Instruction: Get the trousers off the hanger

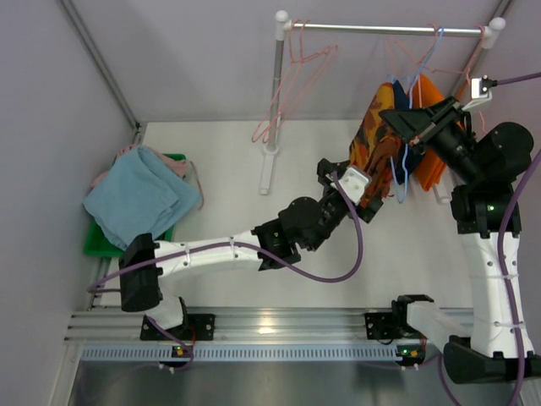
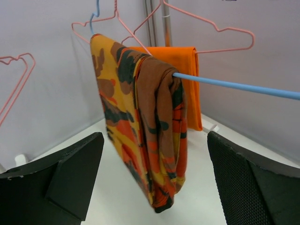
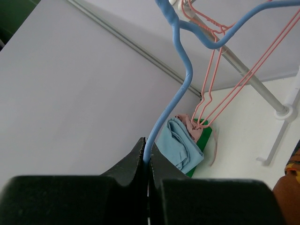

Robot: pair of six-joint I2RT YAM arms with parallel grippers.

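Note:
Orange-and-red patterned trousers [image 2: 140,122] hang folded over the bar of a blue hanger [image 2: 243,86], also seen from above [image 1: 376,139]. My left gripper [image 2: 154,187] is open, its fingers [image 2: 70,173] apart on either side of the trousers' lower end, not touching. My right gripper [image 3: 149,150] is shut on the blue hanger's wire [image 3: 176,84], near the rail in the top view [image 1: 401,118]. Plain orange trousers [image 2: 185,70] hang on a pink hanger behind. Light blue trousers [image 1: 139,199] and dusty pink trousers [image 1: 173,165] lie in a green bin [image 1: 97,245].
A metal rail [image 1: 385,30] on white posts spans the back, with empty pink hangers [image 1: 292,85] at its left part. A white post foot [image 1: 269,169] stands mid-table. Grey walls enclose the left and back.

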